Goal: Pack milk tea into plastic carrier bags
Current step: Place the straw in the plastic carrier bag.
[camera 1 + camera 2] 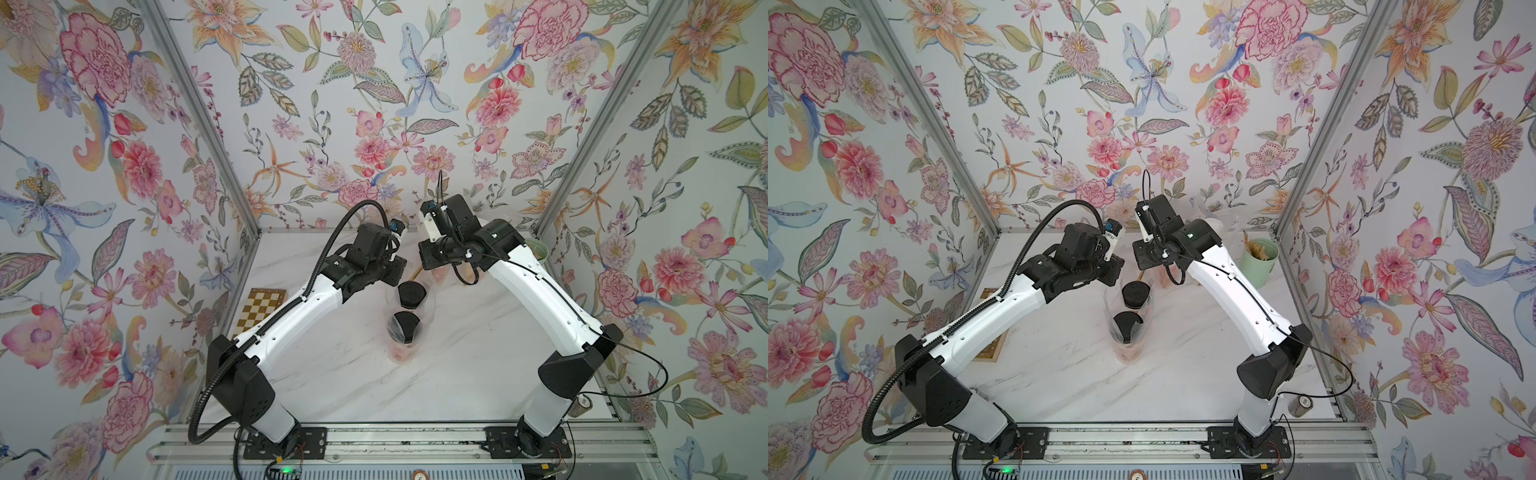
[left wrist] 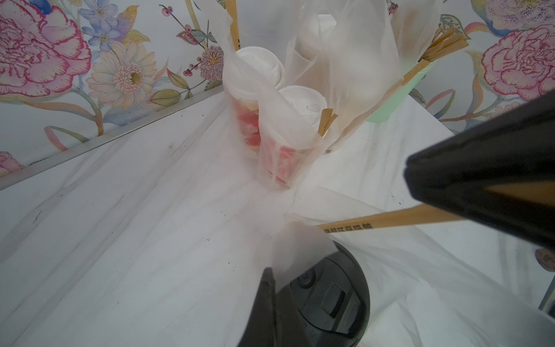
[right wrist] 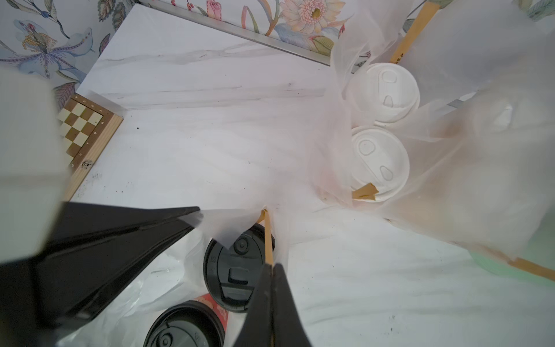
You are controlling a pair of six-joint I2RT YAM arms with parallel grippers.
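Two black-lidded milk tea cups (image 1: 411,294) (image 1: 405,326) stand in a transparent plastic carrier bag (image 3: 216,223) at mid-table, seen in both top views. My left gripper (image 2: 270,273) is shut on a flap of that bag's mouth, just above the farther black lid (image 2: 330,294). My right gripper (image 3: 271,266) is shut on a thin brown stick (image 3: 268,237), whose tip reaches into the bag mouth beside the black lid (image 3: 237,270). Behind, two white-lidded cups (image 3: 384,90) (image 3: 378,162) stand in another bag with a stick.
A mint-green cup of brown sticks (image 1: 1258,259) stands at the back right, with more bagged cups (image 2: 318,30) near it. A folded chessboard (image 1: 262,309) lies by the left wall. A small roll (image 1: 1301,405) sits near the front right corner.
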